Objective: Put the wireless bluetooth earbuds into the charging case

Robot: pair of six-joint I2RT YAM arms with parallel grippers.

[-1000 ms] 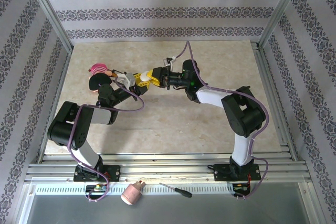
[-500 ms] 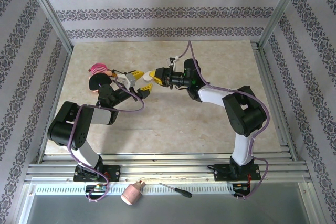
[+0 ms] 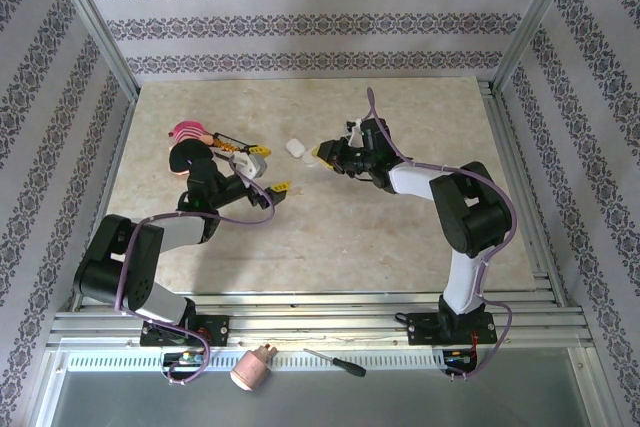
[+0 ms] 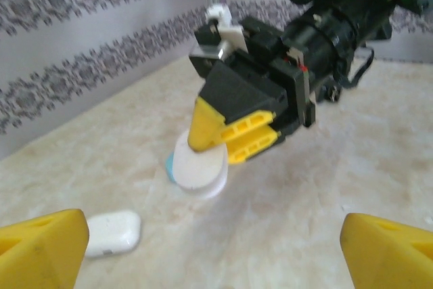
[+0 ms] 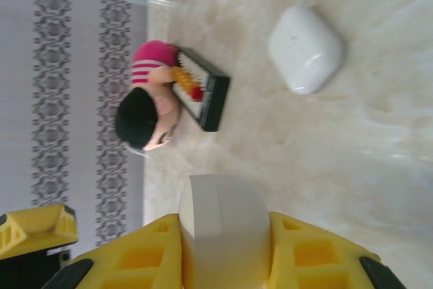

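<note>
My right gripper [image 3: 322,155] is shut on a white pebble-shaped charging case [image 5: 223,228], its yellow fingers [image 5: 142,262] pressed against both sides. In the left wrist view that case [image 4: 199,167] hangs well above the table with a blue sliver [image 4: 169,166] at its left edge; I cannot tell what the sliver is. A second white case [image 3: 295,147] lies closed on the table, seen too from both wrists [image 4: 111,233] [image 5: 304,49]. My left gripper [image 3: 270,169] stands wide open and empty [image 4: 216,255], facing the right gripper [image 4: 216,137]. The earbuds are out of view.
A doll with black hair and a pink striped shirt [image 3: 188,147] lies beside a small black bead frame [image 5: 203,96], left of both grippers. The marble table [image 3: 300,237] is fenced by aluminium rails. A screwdriver [image 3: 335,362] and a pink object [image 3: 250,367] lie on the front rail.
The two grippers met a second ago. My left gripper has opened. The right one moved right with its case. A white case now lies between them.
</note>
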